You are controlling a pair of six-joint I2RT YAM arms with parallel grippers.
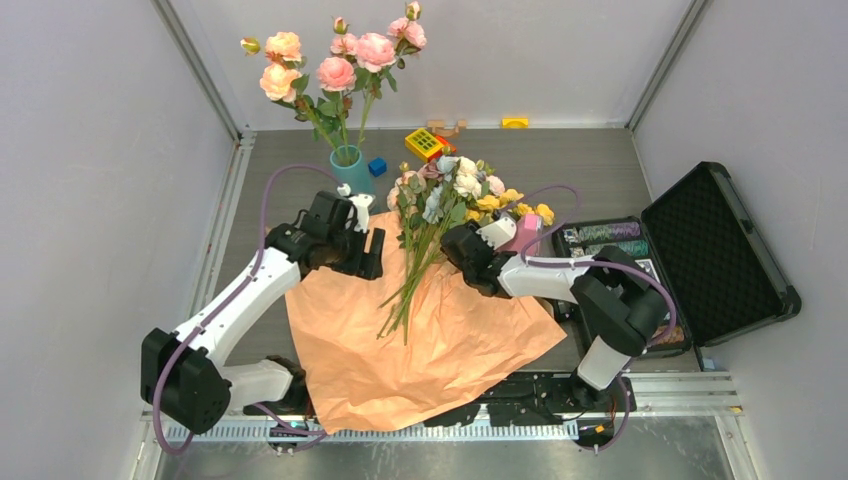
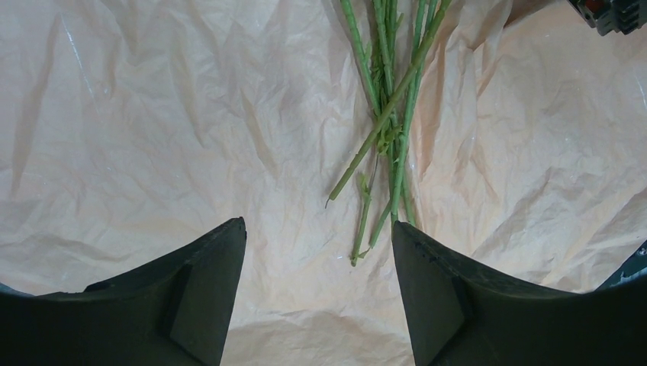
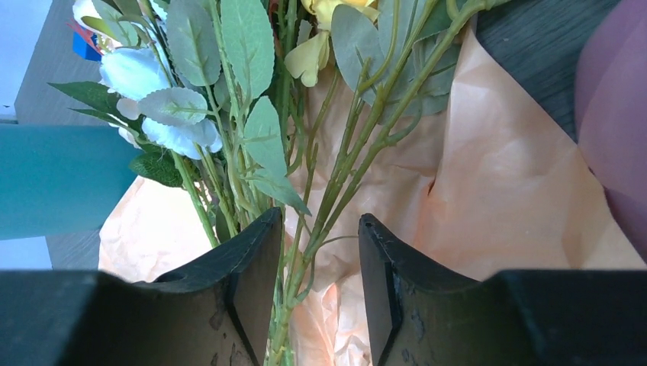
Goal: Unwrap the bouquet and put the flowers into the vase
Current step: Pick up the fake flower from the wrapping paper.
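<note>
Loose flowers [image 1: 455,200] lie on the opened paper [image 1: 440,350] at mid-table [image 1: 590,160], heads toward the back and stems [image 2: 385,114] toward the arms. The unwrapping looks done, and the pickup is under way. The right claw [image 3: 319,229] straddles the stems just below the leaves with its jaws apart; whether the pads already touch is hard to tell. The left claw [image 2: 319,229] hangs released above bare paper near the stem ends. The next move calls for a firm pinch and a lift. Back-left stands the vase [image 1: 350,165], whose mouth the roses [image 1: 340,60] crowd. A blue block [image 1: 377,166] sits at its base, and an open case [image 1: 715,250] hems in the right side.
</note>
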